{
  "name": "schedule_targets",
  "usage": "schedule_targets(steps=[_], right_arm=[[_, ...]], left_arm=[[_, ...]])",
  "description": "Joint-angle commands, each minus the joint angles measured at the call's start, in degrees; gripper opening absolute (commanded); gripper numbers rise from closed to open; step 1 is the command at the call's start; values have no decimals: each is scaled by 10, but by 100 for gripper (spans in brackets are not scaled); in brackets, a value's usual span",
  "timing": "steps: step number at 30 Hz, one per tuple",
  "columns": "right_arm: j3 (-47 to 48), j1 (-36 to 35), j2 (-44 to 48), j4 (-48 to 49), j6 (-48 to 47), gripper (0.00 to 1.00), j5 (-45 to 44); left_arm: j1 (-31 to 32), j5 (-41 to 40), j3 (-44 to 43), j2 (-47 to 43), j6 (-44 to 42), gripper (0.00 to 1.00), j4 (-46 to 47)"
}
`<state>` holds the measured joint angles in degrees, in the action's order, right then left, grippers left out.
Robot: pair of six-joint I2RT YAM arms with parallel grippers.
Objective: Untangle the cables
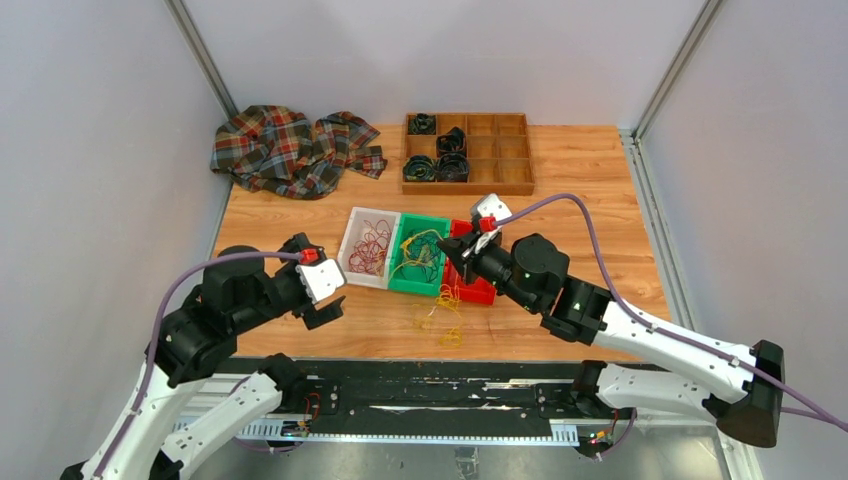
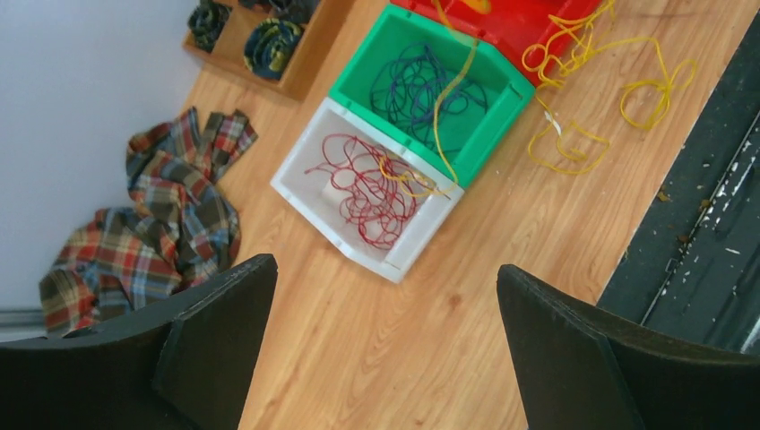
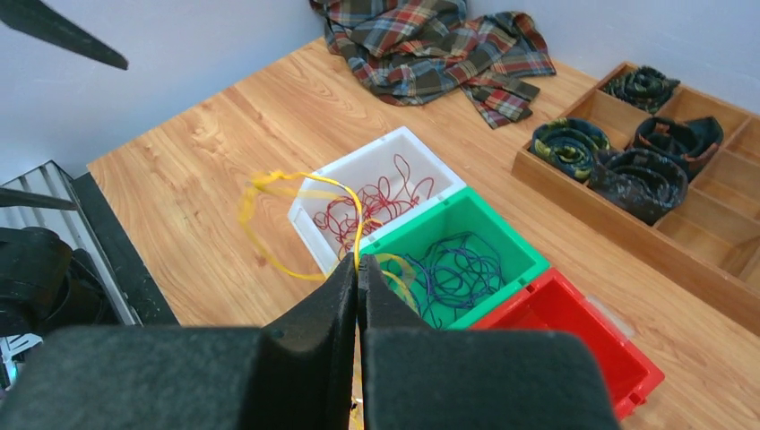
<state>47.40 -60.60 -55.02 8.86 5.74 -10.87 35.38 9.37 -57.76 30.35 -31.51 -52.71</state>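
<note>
Sorting is about half done, as I judge it. Beyond my left hand, the white bin holds the red cables. The green bin next to it holds the dark blue cables. These two colours look separated.

The yellow is not finished. A yellow cable crosses the green bin and its end lies in the white one. A loose yellow heap lies on the table, below and on the near side of my right hand, and part of it hangs from the red bin. I think the yellow must be pulled free of the other two bins and collected in the red one.

My right hand hangs above the near edge of the green bin, nearly level and pointing left. Its fingers are pressed together on a yellow cable, as it seems the same one, which rises from the fingertips and loops to their left.

My left hand hovers over bare table on the near side of the white bin, looking down at an angle. Its fingers stand wide apart and nothing is between them.
</note>
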Motion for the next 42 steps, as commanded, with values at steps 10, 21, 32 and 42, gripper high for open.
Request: schedule_targets(steps=[10, 21, 32, 42], right_arm=[[42, -48, -23, 33, -34, 1, 32], [47, -52, -25, 38, -14, 1, 97], [44, -54, -23, 41, -8, 1, 115], [39, -54, -18, 34, -6, 1, 133]], left_arm=[[-2, 191, -66, 99, 69, 85, 130], [-2, 313, -89, 151, -13, 55, 85], [-2, 299, -64, 133, -34, 18, 105], [-2, 305, -72, 111, -42, 1, 95]])
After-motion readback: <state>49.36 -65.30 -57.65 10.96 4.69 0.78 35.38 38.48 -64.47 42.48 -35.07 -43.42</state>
